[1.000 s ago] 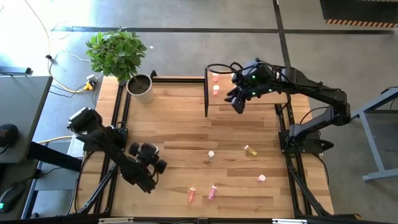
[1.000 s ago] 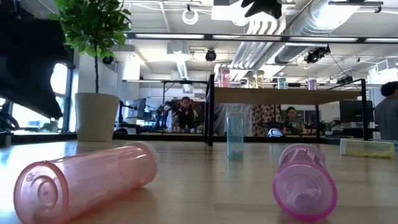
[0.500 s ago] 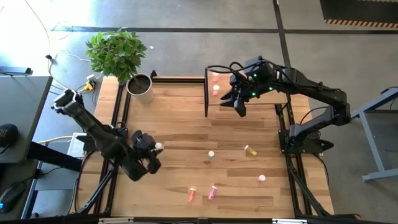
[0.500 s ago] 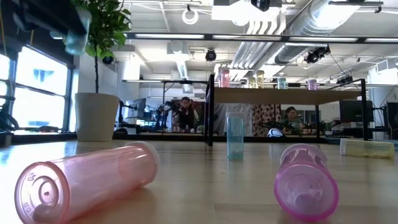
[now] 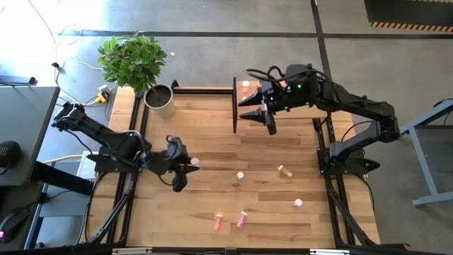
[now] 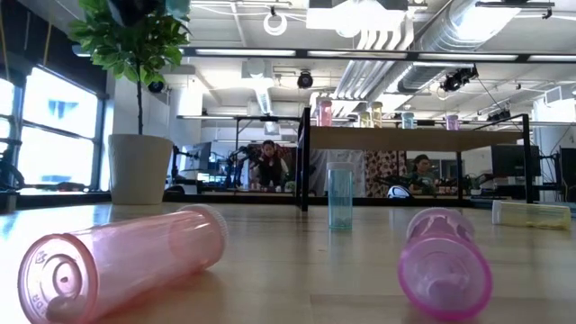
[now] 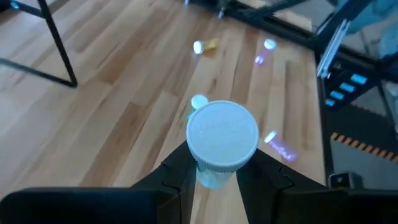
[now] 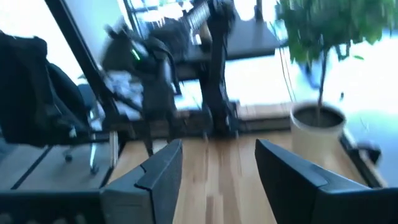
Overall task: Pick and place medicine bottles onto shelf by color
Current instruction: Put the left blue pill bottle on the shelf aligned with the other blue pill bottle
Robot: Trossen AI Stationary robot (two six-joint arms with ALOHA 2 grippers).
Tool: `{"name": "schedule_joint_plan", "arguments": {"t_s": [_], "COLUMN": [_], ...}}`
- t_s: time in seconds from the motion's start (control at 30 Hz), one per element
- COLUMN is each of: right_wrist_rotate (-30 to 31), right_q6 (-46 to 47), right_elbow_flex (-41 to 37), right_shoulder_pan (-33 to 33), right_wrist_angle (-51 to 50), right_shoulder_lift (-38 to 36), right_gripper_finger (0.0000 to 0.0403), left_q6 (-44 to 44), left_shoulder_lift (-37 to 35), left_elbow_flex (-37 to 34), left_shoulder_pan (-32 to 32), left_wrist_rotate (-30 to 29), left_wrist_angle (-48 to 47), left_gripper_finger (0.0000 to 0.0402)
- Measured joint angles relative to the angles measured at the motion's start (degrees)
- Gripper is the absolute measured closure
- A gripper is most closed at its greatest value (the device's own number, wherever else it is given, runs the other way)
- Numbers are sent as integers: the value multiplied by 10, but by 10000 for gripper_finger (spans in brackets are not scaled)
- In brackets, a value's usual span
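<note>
Moved since the earlier high view: left arm, which sat at the lower left of the frame and now reaches rightward so that the left gripper (image 5: pixel 185 166) lies left of centre over the table (image 5: pixel 212 142); right arm, whose right gripper (image 5: pixel 263 117) has swung a little leftward at the upper middle of the frame. Item one, left side of the high view: leafy plant (image 5: pixel 133 60) and its grey pot (image 5: pixel 160 100), upper left, unmoved. Item two: left gripper, clamped on a pale bottle with a white cap (image 7: pixel 222 134), seen end-on between the fingers (image 7: pixel 180 171) in the left wrist view; judged to be in carriage toward the shelf. Item three, centre and lower centre of the high view: loose bottles on the table, namely a small white-capped one standing (image 5: pixel 241 175), a yellow one lying (image 5: pixel 284 171), a pink-capped one (image 5: pixel 298 203), and two pink ones lying (image 5: pixel 219 222) (image 5: pixel 241 219) near the lower edge; none yet sorted. Item four, upper centre: shelf (image 5: pixel 283 117), a light board in a black frame, with two red-pink bottles (image 5: pixel 245 86) visible at its left end; the low view shows a row of further bottles along its top. Item five: right gripper, over the left part of the shelf, jaws apart and empty in the right wrist view; judged to have just let go a bottle there.
</note>
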Motion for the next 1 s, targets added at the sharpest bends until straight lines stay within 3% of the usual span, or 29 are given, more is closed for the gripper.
{"name": "schedule_joint_plan", "arguments": {"t_s": [0.43, 0.73, 1.0], "right_wrist_rotate": [3, 8, 10], "right_q6": [7, 55, 58], "right_elbow_flex": [0, 0, 0], "right_shoulder_pan": [67, 107, 140], "right_wrist_angle": [24, -10, -19], "right_shoulder_lift": [90, 165, 179], "right_gripper_finger": [208, 208, 208], "left_q6": [116, 117, 116], "left_shoulder_lift": [11, 12, 12], "left_elbow_flex": [-1, -1, -1], "left_shoulder_pan": [84, 93, 109], "left_wrist_rotate": [97, 83, 77], "left_wrist_angle": [20, 59, 84], "left_gripper_finger": [312, 312, 312]}}
